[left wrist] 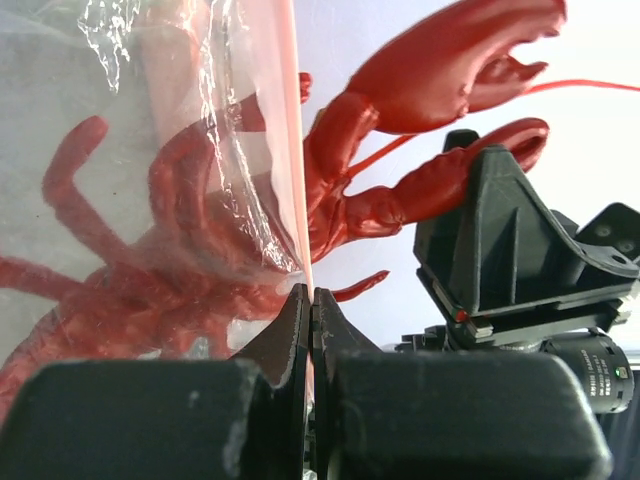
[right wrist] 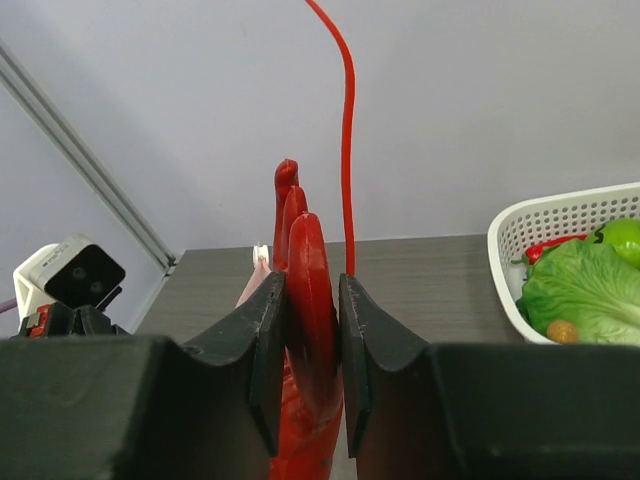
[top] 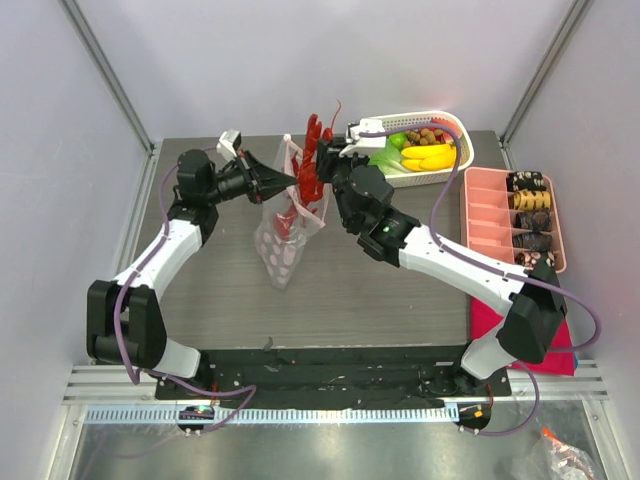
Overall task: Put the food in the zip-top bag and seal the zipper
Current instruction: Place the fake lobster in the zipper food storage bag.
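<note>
The clear zip-top bag (top: 278, 245) hangs upright above the table, its pinkish zipper strip (left wrist: 285, 120) at the top. My left gripper (top: 290, 180) is shut on that mouth edge; the left wrist view shows the jaws (left wrist: 311, 300) pinching the strip. My right gripper (top: 328, 165) is shut on a red toy lobster (top: 312, 165), gripped flat between the jaws (right wrist: 312, 300). The lobster's body and legs (left wrist: 130, 260) are inside the bag; its claws (left wrist: 440, 70) stick out above the mouth. More food, yellow bananas (top: 432, 156) and green pieces (top: 392, 150), lies in the basket.
A white lattice basket (top: 455, 125) stands at the back right, with lettuce (right wrist: 580, 290) showing in the right wrist view. A pink compartment tray (top: 480, 215) with dark brown items is at the right edge. A red block (top: 490, 325) lies near the right arm's base.
</note>
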`<action>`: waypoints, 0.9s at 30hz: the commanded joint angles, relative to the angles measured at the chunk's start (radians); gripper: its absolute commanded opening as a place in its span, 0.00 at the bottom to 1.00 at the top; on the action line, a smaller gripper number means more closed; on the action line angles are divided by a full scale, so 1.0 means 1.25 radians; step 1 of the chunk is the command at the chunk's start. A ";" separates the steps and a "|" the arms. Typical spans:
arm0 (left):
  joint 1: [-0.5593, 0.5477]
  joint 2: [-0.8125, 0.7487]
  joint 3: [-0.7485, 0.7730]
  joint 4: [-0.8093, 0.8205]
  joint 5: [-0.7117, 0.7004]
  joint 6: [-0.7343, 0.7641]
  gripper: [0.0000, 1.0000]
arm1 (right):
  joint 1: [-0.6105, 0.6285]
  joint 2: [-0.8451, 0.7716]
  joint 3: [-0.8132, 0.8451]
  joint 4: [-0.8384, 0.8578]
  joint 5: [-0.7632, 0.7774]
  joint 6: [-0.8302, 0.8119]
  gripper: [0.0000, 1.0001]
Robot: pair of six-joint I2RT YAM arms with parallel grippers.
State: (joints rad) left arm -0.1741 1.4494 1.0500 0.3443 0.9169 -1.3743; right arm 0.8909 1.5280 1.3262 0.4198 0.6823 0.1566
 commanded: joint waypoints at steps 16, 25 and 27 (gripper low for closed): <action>0.004 -0.015 -0.053 0.201 -0.038 -0.087 0.00 | 0.078 0.051 0.032 -0.107 0.196 0.278 0.01; 0.006 -0.045 -0.107 0.272 -0.062 -0.080 0.00 | 0.009 0.071 0.149 -0.282 0.123 0.456 0.01; 0.004 -0.043 -0.112 0.297 -0.065 -0.085 0.00 | 0.000 0.067 0.150 -0.331 0.065 0.488 0.01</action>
State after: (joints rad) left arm -0.1738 1.4368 0.9226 0.6029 0.8555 -1.4811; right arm 0.9253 1.6352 1.4471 0.0650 0.8322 0.5972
